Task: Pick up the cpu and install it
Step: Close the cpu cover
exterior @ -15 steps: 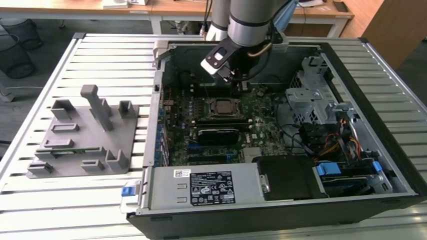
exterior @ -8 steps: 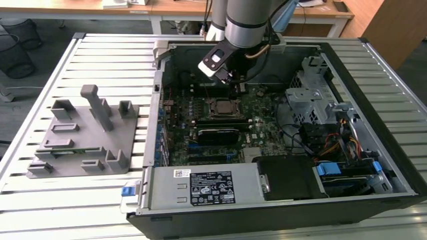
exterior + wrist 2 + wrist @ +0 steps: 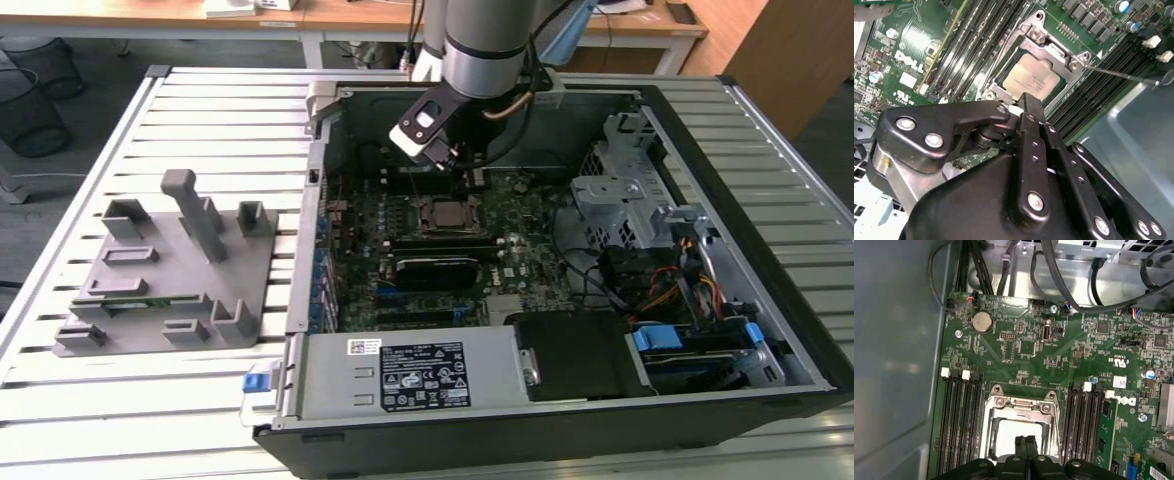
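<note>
Two fingers [image 3: 1020, 452] of the gripper [image 3: 1025, 440] are pressed together with nothing between them. Just beyond their tips the cpu [image 3: 1030, 75] lies flat inside the metal socket frame [image 3: 1021, 402] on the green motherboard [image 3: 1029, 347]; whether they touch it I cannot tell.

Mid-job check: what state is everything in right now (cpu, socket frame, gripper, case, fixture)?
cpu: lying flat in the socket, shiny top up.
socket frame: lying flat around the cpu.
gripper: shut, holding nothing, above the cpu.
case: on its side, open.
fixture: on the table at the exterior view's left, apart from the case.
</note>
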`<state>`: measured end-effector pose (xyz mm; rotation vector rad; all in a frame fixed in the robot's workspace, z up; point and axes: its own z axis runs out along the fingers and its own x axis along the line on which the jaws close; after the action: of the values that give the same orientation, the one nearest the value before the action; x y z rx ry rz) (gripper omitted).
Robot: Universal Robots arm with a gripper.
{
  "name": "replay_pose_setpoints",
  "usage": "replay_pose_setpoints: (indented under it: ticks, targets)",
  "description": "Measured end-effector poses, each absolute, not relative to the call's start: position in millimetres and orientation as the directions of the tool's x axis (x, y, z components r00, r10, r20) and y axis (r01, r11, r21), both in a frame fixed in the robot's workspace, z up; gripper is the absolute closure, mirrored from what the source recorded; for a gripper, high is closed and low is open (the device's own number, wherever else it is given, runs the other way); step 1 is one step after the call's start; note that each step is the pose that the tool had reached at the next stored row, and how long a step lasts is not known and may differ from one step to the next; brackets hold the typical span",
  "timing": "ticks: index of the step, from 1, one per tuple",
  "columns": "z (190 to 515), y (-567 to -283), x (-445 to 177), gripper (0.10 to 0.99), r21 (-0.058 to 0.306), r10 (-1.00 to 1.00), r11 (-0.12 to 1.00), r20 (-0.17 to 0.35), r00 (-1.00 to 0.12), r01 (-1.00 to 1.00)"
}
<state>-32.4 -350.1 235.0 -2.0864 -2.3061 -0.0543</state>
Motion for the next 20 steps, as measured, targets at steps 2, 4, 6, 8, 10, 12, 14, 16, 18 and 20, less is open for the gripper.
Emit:
replay_pose_setpoints:
  ticks: [2,4,6,8,10,12,14,16,18,20]
  targets:
    - [234.0,-350.1,-34.4,0.980,0.005,0.994,0.100,0.047,-0.100,0.995]
    - [233.0,-350.0,-36.9,0.980,0.005,0.994,0.099,0.047,-0.099,0.995]
    - [232.3,-350.1,-39.5,0.980,0.005,0.994,0.099,0.046,-0.099,0.995]
    - [231.4,-350.0,-41.8,0.980,0.005,0.994,0.099,0.047,-0.099,0.995]
    - [230.5,-350.0,-43.7,0.980,0.005,0.994,0.099,0.047,-0.099,0.995]
    - [229.5,-350.0,-44.7,0.980,0.005,0.994,0.099,0.047,-0.099,0.995]
    - [228.5,-350.0,-45.9,0.980,0.005,0.994,0.099,0.047,-0.099,0.995]
    - [227.2,-350.0,-47.4,0.980,0.005,0.994,0.099,0.047,-0.099,0.995]
    - [225.8,-350.0,-49.1,0.980,0.005,0.994,0.099,0.047,-0.099,0.995]
    - [224.3,-350.0,-50.8,0.980,0.005,0.994,0.099,0.047,-0.099,0.995]
